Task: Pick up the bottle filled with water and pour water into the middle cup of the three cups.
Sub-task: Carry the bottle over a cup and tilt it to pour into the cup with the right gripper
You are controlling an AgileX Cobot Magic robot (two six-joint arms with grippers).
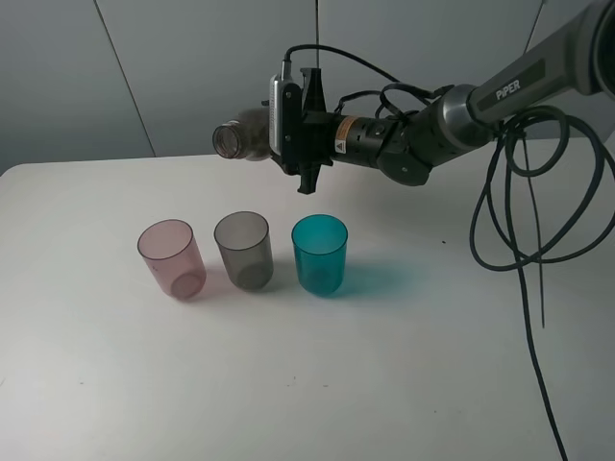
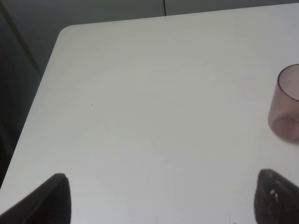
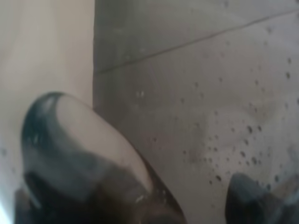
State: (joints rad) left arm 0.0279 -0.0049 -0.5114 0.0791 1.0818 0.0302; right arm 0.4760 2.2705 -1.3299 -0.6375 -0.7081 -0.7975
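– Fingers of the right gripper (image 1: 284,133) clamp the bottle (image 1: 242,136), tipped sideways in the air at 12 o'clock of the middle cup (image 1: 243,250). Left gripper (image 2: 163,205)?
– Spread wide, holding nothing. Pouring looks to be the step in hand, but no stream shows. The pink cup (image 1: 171,257) at 9, the teal cup (image 1: 319,253) at 3 and the middle cup all look dry. Next, bring the mouth over the grey rim.

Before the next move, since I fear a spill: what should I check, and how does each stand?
1. Hold, right gripper shut on bottle: ok.
2. Aim, bottle mouth above the middle cup: cannot tell, depth unclear.
3. All upright, pink cup, middle cup, teal cup: ok.
4. Water level in the bottle: cannot tell.
5. Clearance, left gripper open, apart from the pink cup: ok.
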